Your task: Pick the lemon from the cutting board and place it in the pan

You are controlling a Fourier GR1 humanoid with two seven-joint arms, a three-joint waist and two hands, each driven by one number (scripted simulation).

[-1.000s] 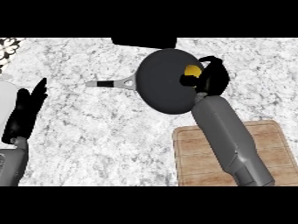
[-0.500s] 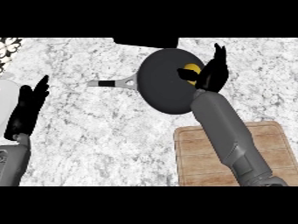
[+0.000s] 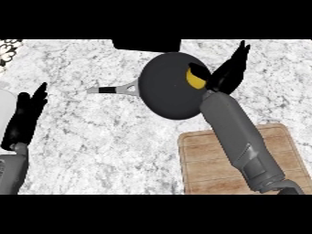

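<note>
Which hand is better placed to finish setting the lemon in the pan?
The right hand. It is over the pan, fingers open, with the lemon beside its thumb inside the pan. The left hand rests open near the left edge, well away from the pan.

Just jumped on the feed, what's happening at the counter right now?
The right hand is over the right side of the dark pan, fingers spread open, with the lemon lying in the pan just beside the thumb. The wooden cutting board below has nothing visible on it, though the forearm covers part of it. The left hand rests open near the left edge, fingers up. The lemon looks delivered.
</note>
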